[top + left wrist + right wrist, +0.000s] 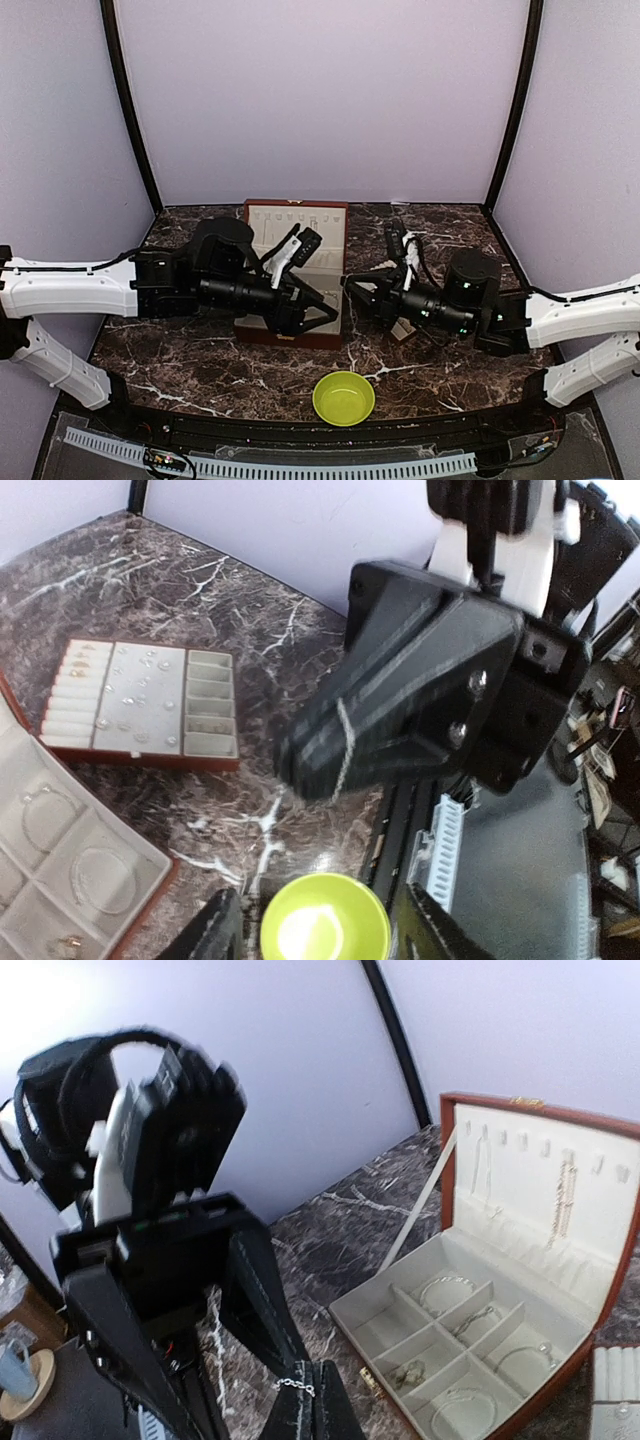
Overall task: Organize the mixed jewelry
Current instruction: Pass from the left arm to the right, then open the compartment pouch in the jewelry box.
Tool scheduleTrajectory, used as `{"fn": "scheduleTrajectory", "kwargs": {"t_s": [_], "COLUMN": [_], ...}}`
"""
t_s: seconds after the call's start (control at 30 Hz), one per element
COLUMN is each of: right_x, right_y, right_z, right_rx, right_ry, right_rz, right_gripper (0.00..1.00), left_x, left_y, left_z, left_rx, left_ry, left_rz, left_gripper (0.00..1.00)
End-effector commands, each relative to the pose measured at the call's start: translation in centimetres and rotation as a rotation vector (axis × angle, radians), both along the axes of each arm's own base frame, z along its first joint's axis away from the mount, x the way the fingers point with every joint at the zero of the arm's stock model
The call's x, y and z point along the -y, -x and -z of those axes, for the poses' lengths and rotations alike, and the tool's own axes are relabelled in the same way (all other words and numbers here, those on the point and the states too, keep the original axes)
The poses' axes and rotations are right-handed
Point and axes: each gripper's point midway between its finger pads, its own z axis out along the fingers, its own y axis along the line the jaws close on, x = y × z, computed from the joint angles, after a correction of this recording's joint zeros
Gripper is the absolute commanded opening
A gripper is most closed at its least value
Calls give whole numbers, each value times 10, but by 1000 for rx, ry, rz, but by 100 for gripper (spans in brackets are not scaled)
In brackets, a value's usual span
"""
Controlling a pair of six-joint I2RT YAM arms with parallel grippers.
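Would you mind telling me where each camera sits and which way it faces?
Top external: above and behind, looking down on the table; left arm, right arm, open box, green bowl.
Left wrist: on the left arm, facing the right gripper; the left gripper frames the bowl.
Right wrist: on the right arm, facing the left arm; the right gripper pinches a silvery chain.
Shared: all show the box.

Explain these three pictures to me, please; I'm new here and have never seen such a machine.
Two robot arms sit at a marble table. One picture looks down from above. The other two come from cameras on the left and right wrists. On the table are an open box with bracelets in its compartments, a padded tray and a green bowl. The right fingers pinch a thin chain. The left fingers are open and hold nothing.
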Motion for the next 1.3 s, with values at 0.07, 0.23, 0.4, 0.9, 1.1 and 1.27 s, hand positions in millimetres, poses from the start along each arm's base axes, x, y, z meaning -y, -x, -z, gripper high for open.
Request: {"fn": "scheduleTrajectory", "kwargs": {"t_s": [0.07,0.23,0.4,0.9,1.1,1.27], "right_x": [19,26,31,49,37,33], "right_y": [-36,-52,-67,-95,-101,-102], "right_z": [-12,-10,-14,-49,-42,-40], "right_rx": [-25,-71,-91,-56,-54,-78], "right_ry": [149,209,216,174,197,155], "right_rz": [234,339,397,321,285,283], "right_gripper": [0,0,0,0,0,0], "left_x": [-25,-51,-71,-74,-85,-79], "left_y": [-17,-26,-60,-147,-169,-193], "left_z": [-39,-43,-40,-1,32,50], "left_rx": [148,212,183,295,340,518], "left_ry": [32,27,-13,-143,-225,-302], "left_rz": [-87,-113,-169,-205,-200,-149], "left_gripper": [76,85,86,88,85,75]}}
